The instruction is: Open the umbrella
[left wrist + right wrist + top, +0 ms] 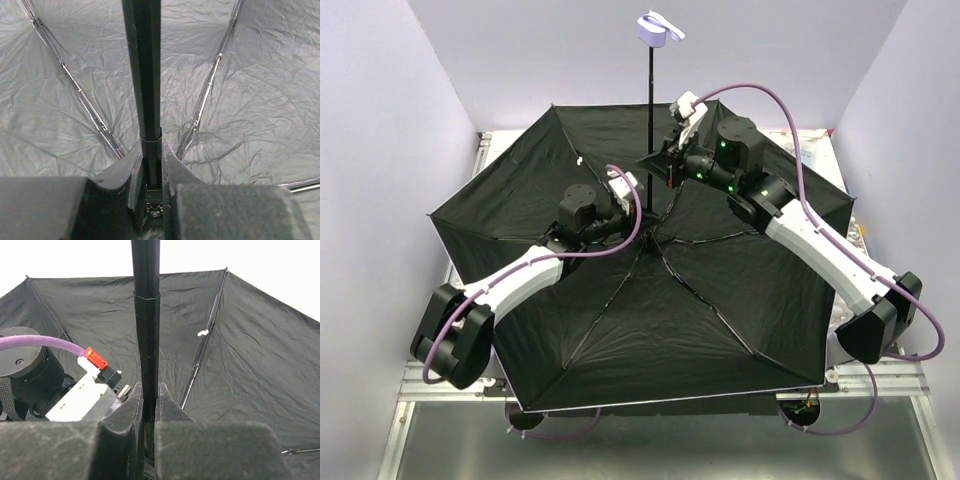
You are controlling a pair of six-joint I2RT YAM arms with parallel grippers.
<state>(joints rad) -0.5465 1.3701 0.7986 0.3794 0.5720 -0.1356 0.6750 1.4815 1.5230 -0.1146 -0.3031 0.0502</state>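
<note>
Over the middle of the table [415, 385], top view: the umbrella [670, 310] lies fully spread, black lining up, covering most of the surface. Its thin black shaft [650, 120] stands upright from the hub, with the pale lavender handle [658, 28] at the top. My left gripper [640, 198] meets the shaft low down, just above the hub, reaching in from the left. My right gripper [658, 163] meets it slightly higher, from the right. A purple cable [770, 100] loops along each arm.

Left wrist view: both fingers [125, 175] are pressed against the shaft's lower section, one on each side, with no gap visible. The jaws are narrowed to the width of the shaft. The grip sits just below a joint in the shaft. Metal ribs [75, 87] fan out on either side over the creased canopy [260, 100].

Right wrist view: my right fingers [172, 412] are likewise clamped on the shaft, drawn in to its width, with contact on both sides. A joint in the shaft shows well above the grip. The left arm's wrist, white housing and red connector sit just beside the shaft on the left. The canopy spreads behind, its far edge against a pale wall.
</note>
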